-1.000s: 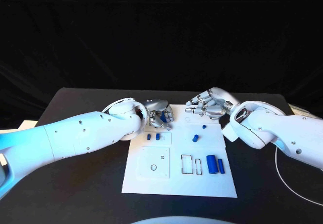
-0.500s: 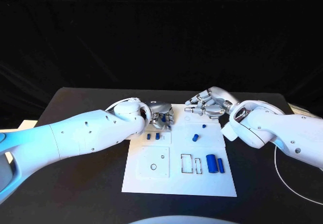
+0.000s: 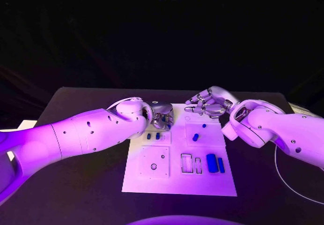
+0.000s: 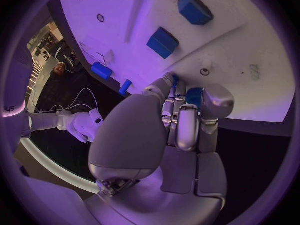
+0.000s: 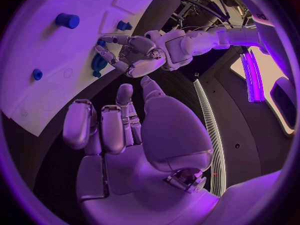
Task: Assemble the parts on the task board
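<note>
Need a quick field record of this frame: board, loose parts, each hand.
surface: black table
task board: white plate in the middle of the table
parts near board middle: two small blue pieces side by side; one blue peg to their right
parts at near right: two long blue pieces lying side by side
left hand: at the board's far left corner, fingers curled around a small blue part
right hand: over the board's far edge, fingers curled, nothing seen in it

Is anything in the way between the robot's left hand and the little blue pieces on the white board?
Nothing visible. The left hand is already low over the task board, its fingers around a blue part.
</note>
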Robot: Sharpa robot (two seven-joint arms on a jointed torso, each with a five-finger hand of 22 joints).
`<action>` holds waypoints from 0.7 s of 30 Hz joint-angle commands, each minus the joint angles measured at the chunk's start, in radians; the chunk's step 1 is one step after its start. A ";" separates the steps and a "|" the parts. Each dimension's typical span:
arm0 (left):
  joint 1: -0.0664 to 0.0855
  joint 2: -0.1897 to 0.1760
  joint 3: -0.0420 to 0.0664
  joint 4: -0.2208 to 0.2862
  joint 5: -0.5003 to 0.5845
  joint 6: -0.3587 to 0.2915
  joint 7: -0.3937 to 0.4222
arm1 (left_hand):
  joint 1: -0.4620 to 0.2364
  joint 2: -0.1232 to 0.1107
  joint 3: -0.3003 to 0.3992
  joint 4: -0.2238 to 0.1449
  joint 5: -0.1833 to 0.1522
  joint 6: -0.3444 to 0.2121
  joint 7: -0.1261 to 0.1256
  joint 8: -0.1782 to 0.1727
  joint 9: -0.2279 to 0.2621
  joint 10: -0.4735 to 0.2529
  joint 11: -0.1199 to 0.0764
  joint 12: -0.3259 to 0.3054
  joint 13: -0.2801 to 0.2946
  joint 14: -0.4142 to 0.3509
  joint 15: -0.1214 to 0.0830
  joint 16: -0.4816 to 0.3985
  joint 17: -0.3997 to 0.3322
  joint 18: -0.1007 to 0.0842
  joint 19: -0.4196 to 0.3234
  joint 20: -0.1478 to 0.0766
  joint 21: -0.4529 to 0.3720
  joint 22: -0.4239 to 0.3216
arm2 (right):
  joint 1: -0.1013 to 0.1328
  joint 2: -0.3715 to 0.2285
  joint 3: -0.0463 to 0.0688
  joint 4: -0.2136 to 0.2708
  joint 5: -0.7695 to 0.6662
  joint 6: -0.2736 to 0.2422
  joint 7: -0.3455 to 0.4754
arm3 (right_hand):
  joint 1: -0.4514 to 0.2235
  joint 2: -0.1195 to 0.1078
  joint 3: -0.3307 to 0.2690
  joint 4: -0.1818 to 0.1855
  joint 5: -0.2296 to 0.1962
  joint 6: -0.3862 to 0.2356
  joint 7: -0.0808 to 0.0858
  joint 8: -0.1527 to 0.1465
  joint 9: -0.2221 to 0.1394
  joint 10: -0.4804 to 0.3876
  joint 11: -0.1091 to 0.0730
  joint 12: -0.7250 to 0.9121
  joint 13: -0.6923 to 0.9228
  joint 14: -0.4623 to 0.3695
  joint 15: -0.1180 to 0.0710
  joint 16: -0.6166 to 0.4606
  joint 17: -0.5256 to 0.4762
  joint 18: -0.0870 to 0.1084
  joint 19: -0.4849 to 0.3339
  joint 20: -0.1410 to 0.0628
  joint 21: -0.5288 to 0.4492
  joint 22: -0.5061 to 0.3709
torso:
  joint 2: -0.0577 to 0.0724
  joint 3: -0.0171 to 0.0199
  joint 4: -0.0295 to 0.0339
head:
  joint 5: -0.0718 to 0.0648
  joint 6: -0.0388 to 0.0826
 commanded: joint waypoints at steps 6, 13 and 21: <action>-0.003 0.005 -0.002 0.004 -0.024 0.039 -0.004 | 0.013 0.003 0.053 -0.021 -0.003 0.047 -0.006 0.001 0.001 0.049 -0.009 -0.001 0.005 0.021 -0.015 0.008 -0.002 -0.012 0.011 -0.005 0.043 0.033 | -0.001 0.002 0.000 0.001 -0.003 0.013 0.005 | 0.002 0.009 -0.005 0.000 0.007 0.008 -0.001 0.003 0.000 -0.005 -0.001 -0.002 -0.001 0.041 -0.001 -0.005 -0.002 0.008 -0.005 -0.001 -0.005 -0.001 | -0.001 0.0000 0.0004 | 0.000 -0.001; -0.005 0.002 0.001 0.010 -0.023 0.000 0.011 | 0.005 -0.002 0.100 -0.049 -0.001 0.084 -0.009 0.004 0.004 0.085 -0.017 -0.006 0.013 0.022 -0.022 0.010 -0.006 -0.018 0.015 -0.013 0.079 0.062 | -0.001 0.002 0.000 0.002 -0.003 0.014 0.006 | 0.002 0.009 -0.005 0.000 0.007 0.008 -0.001 0.003 0.000 -0.005 -0.001 -0.002 -0.001 0.041 -0.001 -0.005 -0.002 0.008 -0.005 -0.001 -0.005 -0.001 | 0.000 -0.0006 0.0000 | 0.001 0.001; -0.005 -0.025 0.010 0.024 0.009 -0.040 0.008 | -0.025 -0.016 0.147 -0.072 -0.002 0.086 0.001 -0.016 -0.001 0.091 -0.009 -0.036 0.015 0.024 -0.017 0.012 -0.011 -0.022 0.017 -0.011 0.102 0.083 | -0.001 0.002 0.000 0.001 -0.003 0.014 0.005 | 0.002 0.010 -0.005 0.001 0.007 0.008 -0.001 0.003 0.000 -0.005 -0.001 -0.001 0.000 0.041 -0.001 -0.004 -0.002 0.008 -0.005 -0.001 -0.006 -0.002 | -0.001 0.0012 -0.0001 | -0.004 0.004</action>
